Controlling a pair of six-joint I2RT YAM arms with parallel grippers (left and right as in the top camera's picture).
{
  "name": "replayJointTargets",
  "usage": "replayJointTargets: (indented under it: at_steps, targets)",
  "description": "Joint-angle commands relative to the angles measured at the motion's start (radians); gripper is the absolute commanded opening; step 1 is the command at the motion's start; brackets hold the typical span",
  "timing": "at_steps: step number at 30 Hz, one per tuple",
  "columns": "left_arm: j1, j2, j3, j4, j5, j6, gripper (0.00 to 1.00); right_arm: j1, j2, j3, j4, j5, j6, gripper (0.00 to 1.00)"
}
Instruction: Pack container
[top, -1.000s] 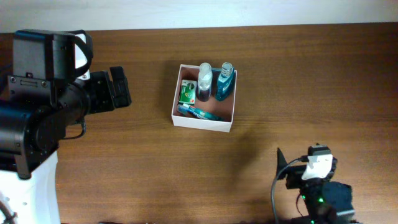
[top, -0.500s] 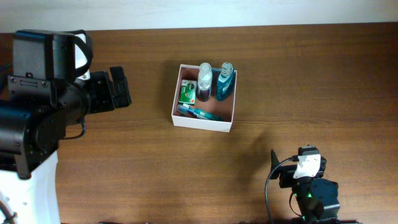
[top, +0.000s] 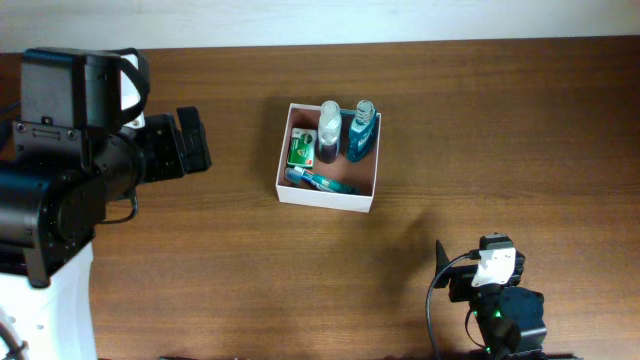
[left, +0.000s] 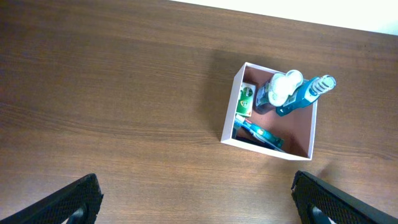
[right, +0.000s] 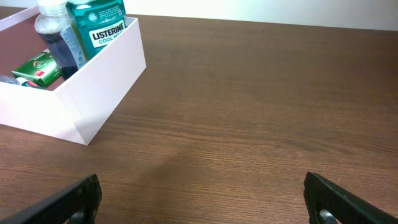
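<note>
The container (top: 330, 197) sits between the left hand (top: 193, 140) and right hand (right: 202, 202), both spread wide and empty. Mouthwash (top: 361, 135), bottle (top: 329, 128), packet (top: 301, 150), tube (top: 318, 181) are inside; packing looks done.

dark brown wood-grain table (top: 500, 130), white-walled container (top: 326, 197) with a reddish-brown inside, teal mouthwash bottle (top: 361, 135) with white lettering, clear white-capped bottle (top: 328, 130) of dark blue stuff, lil green packet (top: 301, 150), blue tube (top: 315, 180)
</note>
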Motion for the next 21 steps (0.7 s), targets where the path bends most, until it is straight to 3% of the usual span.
replayJointTargets:
  at_steps: [1, 4, 5, 8, 10, 15, 21]
  targets:
    - [0.008, -0.018, -0.018, 0.0, -0.01, 0.012, 0.99, -0.008, -0.012, -0.009, 0.005, -0.005, 0.006, 0.99]
    - [0.011, -0.096, -0.132, 0.0, -0.022, 0.013, 0.99, -0.008, -0.012, -0.009, 0.005, -0.005, 0.006, 0.99]
    - [0.015, -0.151, -0.216, 0.035, -0.105, 0.015, 0.99, -0.008, -0.012, -0.009, 0.005, -0.005, 0.006, 0.99]
    - [0.074, -0.301, -0.457, 0.253, -0.156, 0.016, 0.99, -0.008, -0.012, -0.009, 0.005, -0.005, 0.006, 0.99]
    - [0.127, -0.418, -0.646, 0.43, -0.132, 0.028, 0.99, -0.008, -0.012, -0.009, 0.005, -0.005, 0.006, 0.99]
    - [0.235, -0.746, -1.136, 0.819, 0.026, 0.204, 0.99, -0.008, -0.012, -0.009, 0.005, -0.005, 0.006, 0.99]
    - [0.245, -1.092, -1.637, 1.052, 0.053, 0.235, 0.99, -0.008, -0.012, -0.009, 0.005, -0.005, 0.006, 0.99]
